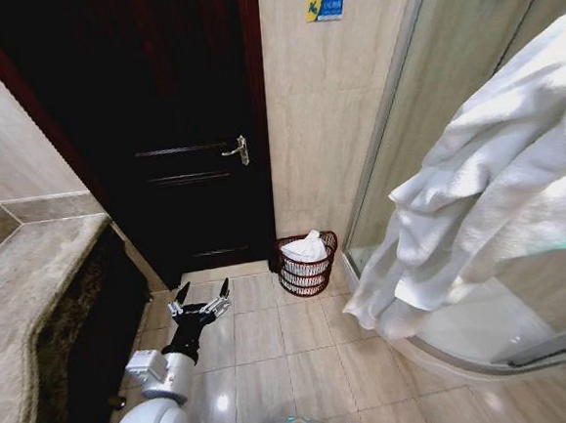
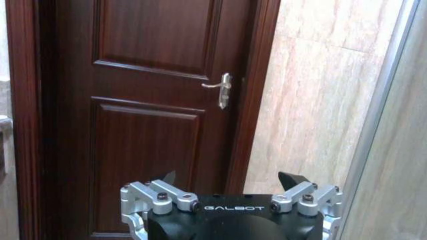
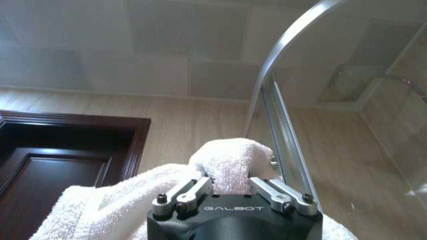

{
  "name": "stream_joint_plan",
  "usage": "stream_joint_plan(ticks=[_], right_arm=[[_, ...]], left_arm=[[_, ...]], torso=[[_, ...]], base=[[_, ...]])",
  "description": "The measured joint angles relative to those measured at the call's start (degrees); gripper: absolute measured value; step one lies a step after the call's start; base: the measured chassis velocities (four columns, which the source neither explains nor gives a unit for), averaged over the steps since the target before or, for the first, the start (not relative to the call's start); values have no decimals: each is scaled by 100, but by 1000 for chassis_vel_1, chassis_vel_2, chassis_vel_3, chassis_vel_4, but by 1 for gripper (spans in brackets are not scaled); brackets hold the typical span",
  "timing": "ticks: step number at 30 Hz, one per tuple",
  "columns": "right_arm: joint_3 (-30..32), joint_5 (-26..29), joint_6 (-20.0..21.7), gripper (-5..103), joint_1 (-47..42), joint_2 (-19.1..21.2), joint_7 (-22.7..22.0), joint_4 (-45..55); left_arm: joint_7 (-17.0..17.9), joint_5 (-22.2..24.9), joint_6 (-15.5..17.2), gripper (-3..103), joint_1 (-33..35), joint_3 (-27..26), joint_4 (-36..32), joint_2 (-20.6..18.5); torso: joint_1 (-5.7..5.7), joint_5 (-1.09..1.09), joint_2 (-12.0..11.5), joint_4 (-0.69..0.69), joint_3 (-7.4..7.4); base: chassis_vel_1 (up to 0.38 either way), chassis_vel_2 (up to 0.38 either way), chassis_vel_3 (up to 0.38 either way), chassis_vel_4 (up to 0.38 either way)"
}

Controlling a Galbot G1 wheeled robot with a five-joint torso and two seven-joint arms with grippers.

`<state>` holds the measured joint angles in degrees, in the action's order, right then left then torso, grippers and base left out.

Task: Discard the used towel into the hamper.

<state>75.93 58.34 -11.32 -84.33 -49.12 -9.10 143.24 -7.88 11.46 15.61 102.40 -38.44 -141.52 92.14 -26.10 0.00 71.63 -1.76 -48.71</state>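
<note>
So the right gripper (image 3: 230,186) is clamped on a thick white terry towel (image 1: 497,185), held up high beside the curved glass shower enclosure (image 1: 464,21). In the head view the towel hangs big and close on the right side, draping down in folds. The small round red-brown wicker hamper (image 1: 307,265) sits on the beige floor tiles (image 1: 275,359) in the corner, between the dark wooden door (image 1: 174,132) and the shower's edge, and there's already 1 white cloth bundle (image 1: 307,249) in it.

My read: this is the carry step, towel lifted and not yet over the hamper. The next move calls for bringing the towel forward and low, over the hamper's rim, before letting go, and since so much cloth dangles, some could easily flop outside.

The left gripper (image 1: 201,300) hovers low over the floor with its claw spread wide and nothing in it.

View differences: the right wrist view shows the actual pinch, fingers (image 3: 193,192) pressed against a bunched fold of towel. The left wrist view just looks at the door and its metal lever handle (image 2: 222,90). The hamper itself I can see from the head camera.
</note>
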Motion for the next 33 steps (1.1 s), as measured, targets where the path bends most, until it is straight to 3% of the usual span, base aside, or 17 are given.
stream_joint_plan(ticks=[33], right_arm=[[2,-60,-74,13,-53,-115,-24,0]], left_arm=[[0,0,0,100,0,0,0,0]], torso=[[2,0,-4,0,2]], base=[[0,0,0,0]])
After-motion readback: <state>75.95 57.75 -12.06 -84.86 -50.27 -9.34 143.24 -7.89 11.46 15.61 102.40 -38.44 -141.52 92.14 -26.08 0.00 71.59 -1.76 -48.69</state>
